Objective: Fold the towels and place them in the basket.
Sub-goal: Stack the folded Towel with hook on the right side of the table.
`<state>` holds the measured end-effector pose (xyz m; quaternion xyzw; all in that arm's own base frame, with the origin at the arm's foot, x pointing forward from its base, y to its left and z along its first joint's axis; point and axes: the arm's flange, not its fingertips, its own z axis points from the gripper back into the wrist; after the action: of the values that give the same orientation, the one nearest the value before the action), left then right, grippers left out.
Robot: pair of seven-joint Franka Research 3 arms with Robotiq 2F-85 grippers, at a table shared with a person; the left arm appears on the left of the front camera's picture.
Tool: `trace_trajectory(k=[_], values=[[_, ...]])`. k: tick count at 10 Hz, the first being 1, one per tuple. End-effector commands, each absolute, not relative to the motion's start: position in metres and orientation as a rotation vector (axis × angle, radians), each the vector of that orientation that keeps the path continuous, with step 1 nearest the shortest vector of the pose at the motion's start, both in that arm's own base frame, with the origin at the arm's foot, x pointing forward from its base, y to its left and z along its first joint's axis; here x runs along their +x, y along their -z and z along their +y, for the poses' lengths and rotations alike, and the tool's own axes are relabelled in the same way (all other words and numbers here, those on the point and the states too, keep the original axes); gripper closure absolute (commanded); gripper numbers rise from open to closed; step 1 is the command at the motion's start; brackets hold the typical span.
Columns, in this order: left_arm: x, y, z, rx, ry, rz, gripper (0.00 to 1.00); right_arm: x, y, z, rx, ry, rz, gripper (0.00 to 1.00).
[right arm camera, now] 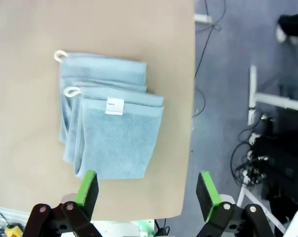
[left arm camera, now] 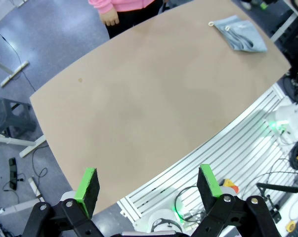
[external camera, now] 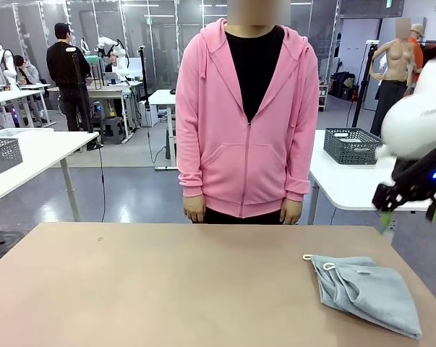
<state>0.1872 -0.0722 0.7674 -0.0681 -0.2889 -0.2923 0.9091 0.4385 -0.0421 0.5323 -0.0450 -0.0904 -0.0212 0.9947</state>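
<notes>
Folded pale blue-grey towels (external camera: pixel 366 293) lie stacked at the tan table's near right corner, with two small loops and a white label (right arm camera: pixel 114 106) showing on top. My right gripper (external camera: pixel 409 213) hovers open above and beyond them at the table's right edge. In the right wrist view the towels (right arm camera: pixel 109 123) sit just ahead of its left pad, and the right gripper (right arm camera: pixel 148 190) holds nothing. My left gripper (left arm camera: pixel 148 183) is open high over the table's near left edge, far from the towels (left arm camera: pixel 240 37). A dark mesh basket (external camera: pixel 353 144) stands on a white table behind the person.
A person in a pink hoodie (external camera: pixel 246 116) stands at the far side, hands (external camera: pixel 194 210) hanging at the sides. The tan table (external camera: pixel 167 289) is bare left of the towels. Its right edge (right arm camera: pixel 193 123) runs close beside the towels. Another mesh basket (external camera: pixel 1 154) sits far left.
</notes>
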Motion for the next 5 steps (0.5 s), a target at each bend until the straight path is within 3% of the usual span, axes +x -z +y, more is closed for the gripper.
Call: trace_trajectory(k=[1,5], values=[[0.188,-0.767,-0.073,-0.145,0.609,-0.605,0.00,0.403,-0.580,-0.058,-0.009,-0.057,-0.225,0.00],[0.188,-0.767,-0.073,-0.145,0.609,-0.605,0.00,0.282,-0.705,-0.063,0.196,-0.279,-0.495,0.00]])
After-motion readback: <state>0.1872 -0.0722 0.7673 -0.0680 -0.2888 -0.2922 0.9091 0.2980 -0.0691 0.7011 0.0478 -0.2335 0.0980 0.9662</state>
